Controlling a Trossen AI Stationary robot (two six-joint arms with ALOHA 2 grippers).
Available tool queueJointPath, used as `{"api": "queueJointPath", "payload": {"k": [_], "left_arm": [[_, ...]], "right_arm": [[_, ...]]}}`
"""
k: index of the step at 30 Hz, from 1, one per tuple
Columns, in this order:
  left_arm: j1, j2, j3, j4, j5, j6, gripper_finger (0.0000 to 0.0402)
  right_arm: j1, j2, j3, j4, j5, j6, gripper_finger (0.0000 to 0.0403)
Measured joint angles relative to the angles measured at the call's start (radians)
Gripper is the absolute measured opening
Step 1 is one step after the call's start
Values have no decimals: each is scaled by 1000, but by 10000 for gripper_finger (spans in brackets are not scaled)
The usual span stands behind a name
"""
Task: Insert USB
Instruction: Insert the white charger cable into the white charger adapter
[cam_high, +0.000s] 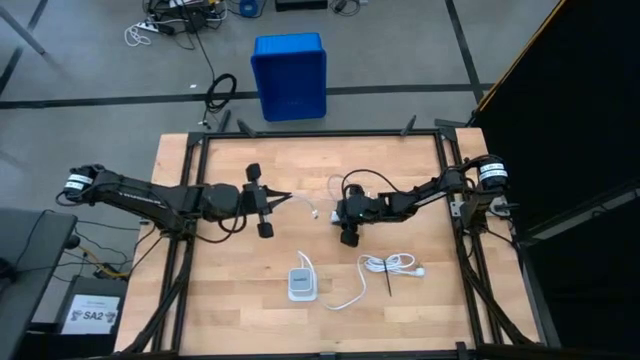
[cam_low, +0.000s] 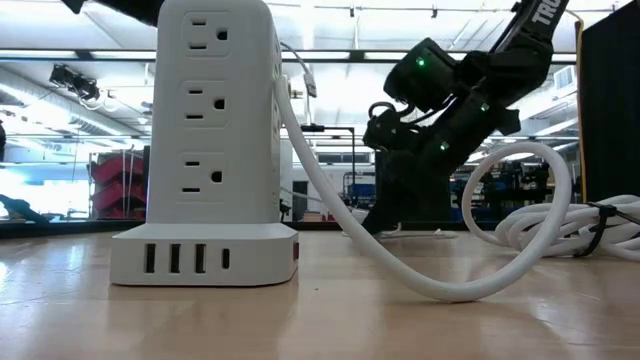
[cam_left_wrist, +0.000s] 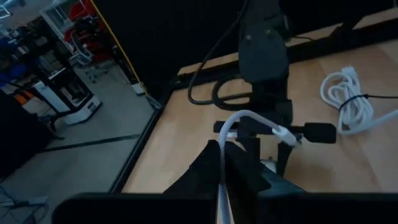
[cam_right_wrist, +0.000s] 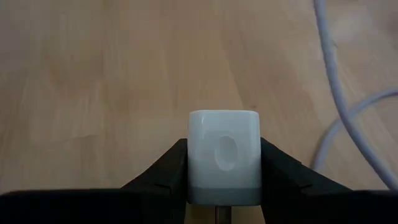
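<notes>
White charger (cam_right_wrist: 222, 157) is clamped between the two dark fingers (cam_right_wrist: 163, 169) of the right gripper (cam_high: 337, 212), with its oval port facing outward, above the wooden table (cam_high: 225, 300). The right gripper sits near table centre, pointing toward the left gripper.

The left gripper (cam_high: 290, 198) is closed on the USB (cam_left_wrist: 249, 118). The thin whitish-grey cable passes up between the left fingers (cam_left_wrist: 202, 168), arches over, and ends in a small white plug (cam_left_wrist: 287, 134) hanging in the air. In the high view the plug (cam_high: 314, 213) lies between the two grippers, just beside the right gripper and apart from the charger port.

A white power strip (cam_low: 205, 150) stands upright on the table nearer the front edge, with three outlets on its face and a row of USB ports along its base. Its thick cord (cam_low: 400, 265) runs across the table to a coil (cam_high: 390, 265) bundled with a black tie, to the strip's right in the high view.

A blue bin (cam_high: 290, 75) stands on the floor beyond the table
</notes>
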Motion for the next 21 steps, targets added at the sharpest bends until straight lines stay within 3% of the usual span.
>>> {"api": "queueJointPath", "payload": {"k": [3,8,12,17,21], "left_arm": [[0,0,0,-9,0,-11,0],[0,0,0,-23,1,-13,0],[0,0,0,-50,3,-15,0],[0,0,0,-56,16,-21,0],[0,0,0,-57,38,-20,0]], "right_arm": [[8,0,0,15,-17,0,124],[30,-1,0,40,-23,-7,246],[41,-26,13,39,-24,-7,305],[57,-76,36,70,-40,-8,312],[65,-85,36,231,-86,-8,293]]}}
